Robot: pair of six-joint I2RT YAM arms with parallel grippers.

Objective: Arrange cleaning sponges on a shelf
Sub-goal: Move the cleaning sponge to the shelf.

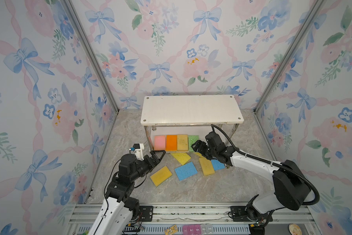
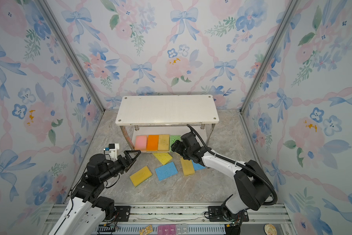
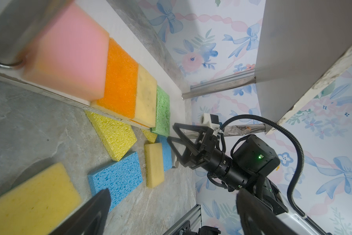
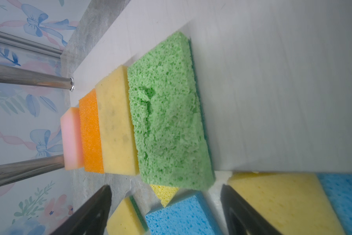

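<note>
In both top views the shelf (image 1: pixel 191 109) stands at the back of the counter (image 1: pixel 191 189), and its upper board hides the rear of the lower board. On the lower board four cleaning sponges lie side by side, each touching the next: the pink sponge (image 1: pixel 160 142), the orange sponge (image 1: pixel 171 142), the pale yellow sponge (image 1: pixel 182 142) and the green sponge (image 1: pixel 192 138).

The right wrist view adds what the top views do not give: the green sponge has a dark green layer underneath and a dent in its top, and its front end hangs a little over the board's edge. The left wrist view shows a yellow corner (image 3: pixel 150 136) on the counter below that end.

In front of the shelf, on the counter, lie the bright yellow sponge (image 1: pixel 180 157), a mustard sponge (image 1: pixel 161 175), a blue sponge (image 1: pixel 185 171) and a second mustard sponge (image 1: pixel 206 166), which hides part of a second blue sponge (image 1: pixel 219 164).

The right claw (image 3: pixel 171 131) is wide open and holds nothing. Its tips are just beside the front end of the green sponge; I cannot tell if they touch it. The left claw (image 1: pixel 160 156) is also wide open and empty, near the shelf's front left leg.
</note>
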